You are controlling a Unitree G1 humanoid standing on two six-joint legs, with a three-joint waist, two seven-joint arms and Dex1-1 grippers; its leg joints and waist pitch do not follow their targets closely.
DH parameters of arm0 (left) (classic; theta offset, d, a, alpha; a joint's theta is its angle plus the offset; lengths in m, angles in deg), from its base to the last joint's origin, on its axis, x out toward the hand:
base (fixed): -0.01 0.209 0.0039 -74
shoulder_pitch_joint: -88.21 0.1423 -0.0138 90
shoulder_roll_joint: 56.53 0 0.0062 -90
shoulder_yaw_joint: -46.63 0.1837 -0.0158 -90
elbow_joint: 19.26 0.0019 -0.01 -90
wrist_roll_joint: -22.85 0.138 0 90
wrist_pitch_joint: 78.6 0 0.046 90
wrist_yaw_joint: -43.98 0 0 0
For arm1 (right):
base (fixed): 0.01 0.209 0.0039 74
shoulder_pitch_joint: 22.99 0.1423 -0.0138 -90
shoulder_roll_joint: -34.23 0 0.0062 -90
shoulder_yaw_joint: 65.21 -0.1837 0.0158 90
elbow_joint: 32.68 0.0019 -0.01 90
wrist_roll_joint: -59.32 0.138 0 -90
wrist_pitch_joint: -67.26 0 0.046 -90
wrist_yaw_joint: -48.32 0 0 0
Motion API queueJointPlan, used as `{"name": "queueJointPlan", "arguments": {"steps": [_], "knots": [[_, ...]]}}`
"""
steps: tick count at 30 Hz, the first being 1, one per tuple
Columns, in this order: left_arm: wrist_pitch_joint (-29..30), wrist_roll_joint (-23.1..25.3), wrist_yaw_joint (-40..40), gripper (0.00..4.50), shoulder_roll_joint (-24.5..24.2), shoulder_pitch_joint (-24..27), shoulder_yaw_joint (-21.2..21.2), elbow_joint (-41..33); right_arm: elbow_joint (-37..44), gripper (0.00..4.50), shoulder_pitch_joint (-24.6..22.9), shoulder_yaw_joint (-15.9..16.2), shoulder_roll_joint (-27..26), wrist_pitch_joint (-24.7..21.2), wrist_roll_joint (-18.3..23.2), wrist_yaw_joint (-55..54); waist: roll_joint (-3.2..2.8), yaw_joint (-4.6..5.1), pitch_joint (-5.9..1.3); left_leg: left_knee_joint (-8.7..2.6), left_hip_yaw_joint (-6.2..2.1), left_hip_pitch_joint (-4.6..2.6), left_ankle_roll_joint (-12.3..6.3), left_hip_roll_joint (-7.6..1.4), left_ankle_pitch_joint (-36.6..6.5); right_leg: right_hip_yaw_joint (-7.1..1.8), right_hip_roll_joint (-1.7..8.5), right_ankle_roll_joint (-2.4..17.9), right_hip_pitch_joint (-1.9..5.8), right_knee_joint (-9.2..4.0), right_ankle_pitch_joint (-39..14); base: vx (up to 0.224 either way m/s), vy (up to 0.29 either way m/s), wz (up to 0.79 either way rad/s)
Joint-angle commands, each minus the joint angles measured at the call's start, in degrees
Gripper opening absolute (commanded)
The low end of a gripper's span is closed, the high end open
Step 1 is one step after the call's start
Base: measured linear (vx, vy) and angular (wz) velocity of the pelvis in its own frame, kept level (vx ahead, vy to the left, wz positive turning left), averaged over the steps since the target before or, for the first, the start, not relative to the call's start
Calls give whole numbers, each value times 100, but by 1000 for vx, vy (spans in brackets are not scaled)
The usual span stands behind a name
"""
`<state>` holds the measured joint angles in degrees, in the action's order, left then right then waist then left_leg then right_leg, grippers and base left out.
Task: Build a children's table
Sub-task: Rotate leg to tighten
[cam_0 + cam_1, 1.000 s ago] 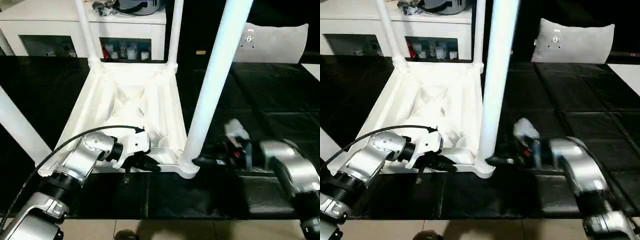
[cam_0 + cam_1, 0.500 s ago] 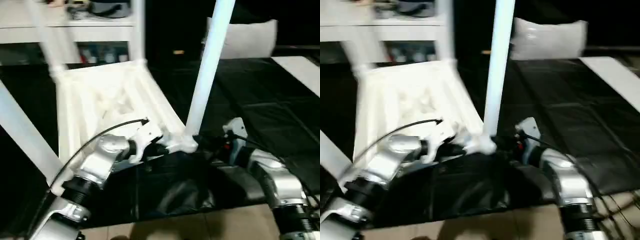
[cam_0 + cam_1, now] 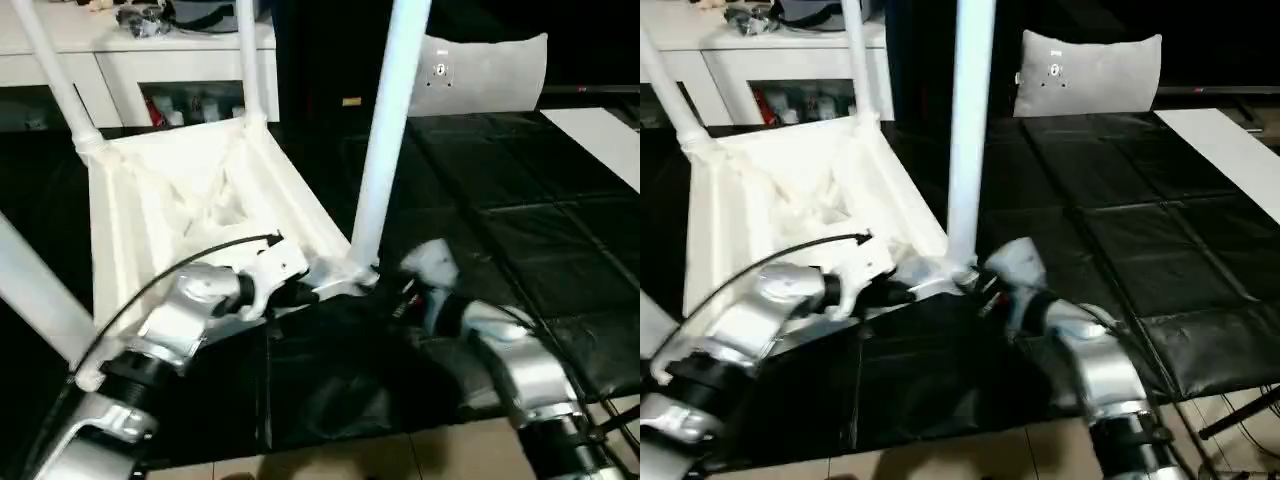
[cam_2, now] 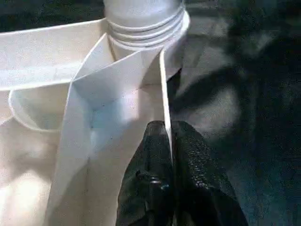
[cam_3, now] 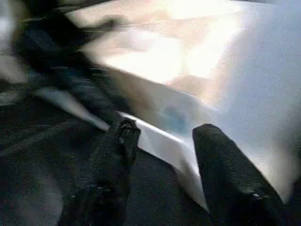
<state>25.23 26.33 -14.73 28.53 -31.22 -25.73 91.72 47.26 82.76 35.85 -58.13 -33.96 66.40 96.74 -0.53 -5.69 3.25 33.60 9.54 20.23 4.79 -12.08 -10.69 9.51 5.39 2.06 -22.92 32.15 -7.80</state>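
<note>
The children's table lies upside down and tilted on the black mat, with the ribbed underside of its top [image 3: 130, 230] facing up. White legs rise from its corner sockets. The near right leg [image 3: 385, 130] stands in the socket [image 3: 355, 275] between my two grippers. My left gripper [image 3: 305, 295] is shut on the thin rim wall [image 4: 164, 84] of the top, just beside that socket [image 4: 143, 23]. My right gripper [image 3: 395, 298] is at the same corner from the other side. Its fingers [image 5: 124, 134] stand apart, with the top's white edge [image 5: 174, 141] between them.
A white cabinet [image 3: 150, 60] stands at the back left, a grey cushion [image 3: 485, 70] at the back right. The black mat [image 3: 520, 200] is wrinkled and bunched at the front [image 3: 340, 390]. Beyond its front edge is bare floor [image 3: 400, 455]. A white board [image 3: 600, 125] lies at the far right.
The camera has swung. The table top has turned, its near right corner now pointing further back, and the mat under it has bunched up. My right gripper has closed in on the corner.
</note>
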Motion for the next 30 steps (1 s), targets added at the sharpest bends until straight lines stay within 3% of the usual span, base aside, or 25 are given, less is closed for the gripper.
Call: {"name": "queueJointPlan", "arguments": {"steps": [1,3,5,8,9,12,13,14,15,16,17,18,21,22,23,26,27,28,30], "knots": [[-423,-237,-506,0,43,-87,243,-315,137,235,133,251,-58,-97,-42,117,-8,-59,-447,-384,-51,-37,-333,-177,-1168,-383,419,618,327,-343,-1829,0,0,0],[-582,-268,-715,0,-55,-117,265,-239,189,249,207,391,-102,-204,-54,147,-11,-159,-470,-379,-36,-64,-313,-207,-963,-428,415,782,302,-276,-1501,0,0,0],[-690,-257,-926,0,-168,-157,315,-185,261,256,297,553,-172,-356,-102,156,-28,-243,-444,-398,-40,-65,-238,-214,-1001,-453,404,812,292,-246,-1487,0,0,0],[-788,-252,-1100,0,-257,-186,354,-141,333,287,360,711,-231,-511,-171,168,-27,-275,-415,-428,-43,-66,-105,-200,-1298,-486,418,712,291,-269,-1772,0,0,0],[-942,-205,-1194,0,-324,-238,384,-11,455,294,395,905,-302,-784,-228,144,-2,-273,-403,-439,-48,-76,-33,-182,-1460,-488,424,600,291,-302,-2059,0,0,0],[-1144,-106,-1192,0,-392,-316,418,216,732,323,384,1209,-388,-1228,-216,133,-10,-272,-385,-448,-61,-80,35,-166,-1650,-487,444,370,289,-364,-2561,0,0,0],[-1163,-49,-1085,0,-387,-348,404,324,890,331,402,640,386,-1297,249,752,-4,-270,-386,-453,-71,-79,60,-171,-1663,-487,454,323,289,-363,-2624,0,0,0],[-1155,-33,-1049,0,-382,-361,399,356,855,331,423,465,606,-1276,369,939,-2,-271,-385,-454,-65,-110,34,-167,-1735,-475,435,256,296,-396,-2715,0,0,0],[-1109,41,-874,0,-353,-422,374,511,652,343,538,-415,1695,-1152,954,1864,-13,-366,-374,-381,-15,-218,-86,-180,-1956,-489,399,102,243,-442,-2819,0,0,0],[-1118,74,-773,0,-322,-462,353,604,496,356,581,-711,1991,-1058,1107,2130,-20,-407,-353,-380,-19,-234,-105,-202,-2007,-504,402,75,222,-458,-2903,0,0,0],[-1119,97,-662,0,-282,-499,325,695,383,356,590,-808,2021,-1009,1145,2177,29,-397,-341,-371,-15,-178,-133,-156,-2008,-477,410,22,245,-479,-3107,0,0,0],[-1075,138,-471,0,-222,-554,278,840,313,367,558,-925,1974,-992,1207,2117,86,-369,-368,-370,-40,-31,-148,-100,-1705,-428,421,-70,344,-457,-3170,0,0,0],[-936,165,-167,0,-130,-623,155,1042,337,402,454,-1115,1875,-1065,1207,1797,102,-264,-364,-313,-26,-40,-163,-41,-1609,-331,396,-171,301,-547,-3455,0,0,0],[-923,133,-169,0,-115,-628,128,1073,382,402,426,-1138,1865,-1122,1166,1710,112,-213,-405,-287,-44,-1,-162,-26,-1502,-271,415,-189,353,-556,-3471,0,0,0],[-924,104,-188,0,-112,-618,112,1073,459,411,337,-1155,1850,-1183,1195,1718,103,-208,-411,-290,-46,-4,-183,-29,-1461,-265,405,-174,340,-564,-3417,0,0,0],[-956,69,-200,0,-125,-593,117,1080,607,436,154,-1098,1965,-1231,1430,1759,97,-238,-441,-306,-36,-48,-279,-72,-1315,-332,381,69,301,-498,-2894,0,0,0],[-1016,42,-236,0,-146,-570,137,1099,609,444,89,-1092,2062,-1138,1534,1719,77,-250,-443,-330,-54,-20,-322,-116,-1329,-345,373,225,324,-437,-2609,0,0,0],[-1058,27,-271,0,-153,-551,136,1114,612,444,57,-1186,2025,-1087,1482,1678,49,-266,-444,-333,-57,-39,-311,-130,-1352,-355,383,268,309,-425,-2566,0,0,0],[-1140,41,-354,0,-181,-519,166,1124,631,444,18,-1325,1941,-1042,1381,1646,54,-276,-441,-337,-46,-37,-287,-127,-1399,-366,394,373,309,-413,-2496,0,0,0]]}}
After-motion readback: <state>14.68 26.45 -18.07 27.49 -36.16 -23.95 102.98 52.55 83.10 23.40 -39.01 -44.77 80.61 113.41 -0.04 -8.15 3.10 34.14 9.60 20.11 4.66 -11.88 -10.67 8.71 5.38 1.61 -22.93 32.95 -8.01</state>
